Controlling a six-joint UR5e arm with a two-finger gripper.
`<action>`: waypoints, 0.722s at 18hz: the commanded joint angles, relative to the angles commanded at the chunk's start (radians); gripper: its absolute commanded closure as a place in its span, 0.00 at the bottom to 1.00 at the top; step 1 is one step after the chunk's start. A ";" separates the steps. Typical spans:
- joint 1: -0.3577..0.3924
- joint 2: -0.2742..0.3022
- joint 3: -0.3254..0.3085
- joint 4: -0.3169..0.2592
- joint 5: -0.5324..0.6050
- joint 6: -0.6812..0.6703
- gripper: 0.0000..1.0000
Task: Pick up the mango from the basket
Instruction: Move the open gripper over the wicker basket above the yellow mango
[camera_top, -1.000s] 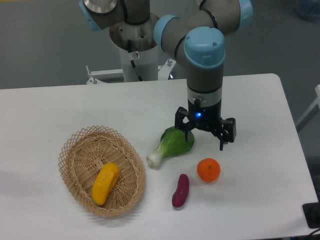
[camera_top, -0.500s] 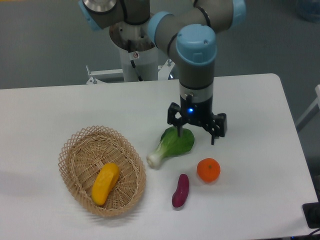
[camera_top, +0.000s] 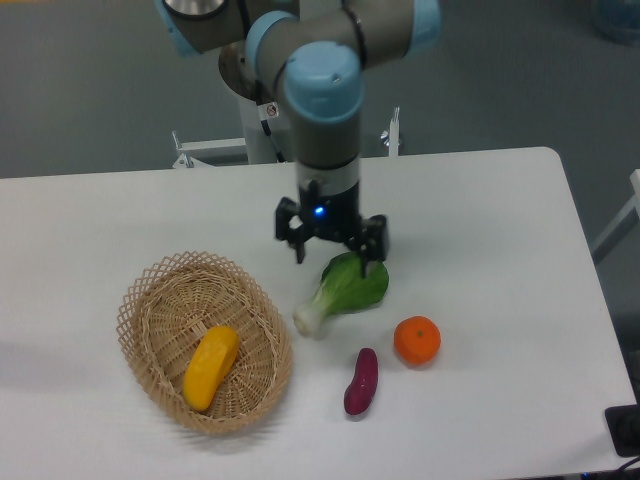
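Observation:
The yellow-orange mango (camera_top: 211, 367) lies inside the tan wicker basket (camera_top: 160, 295) at the lower left of the white table. My gripper (camera_top: 333, 257) hangs open above the table, up and to the right of the basket, with nothing between its fingers. One fingertip sits just over the leafy top of a green vegetable. The mango is fully in view and untouched.
A green bok choy (camera_top: 343, 291) lies just right of the basket. A round orange (camera_top: 417, 340) and a dark purple sweet potato (camera_top: 361, 381) lie further right and nearer the front. The robot base (camera_top: 265, 110) stands behind the table's far edge.
The arm has swung left across the table, carrying the open gripper from above the orange to over the bok choy, closer to the basket. No object has moved.

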 joint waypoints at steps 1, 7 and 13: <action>-0.014 -0.014 0.000 0.023 -0.002 -0.024 0.00; -0.110 -0.127 0.020 0.131 -0.002 -0.161 0.00; -0.144 -0.203 0.040 0.137 -0.003 -0.161 0.00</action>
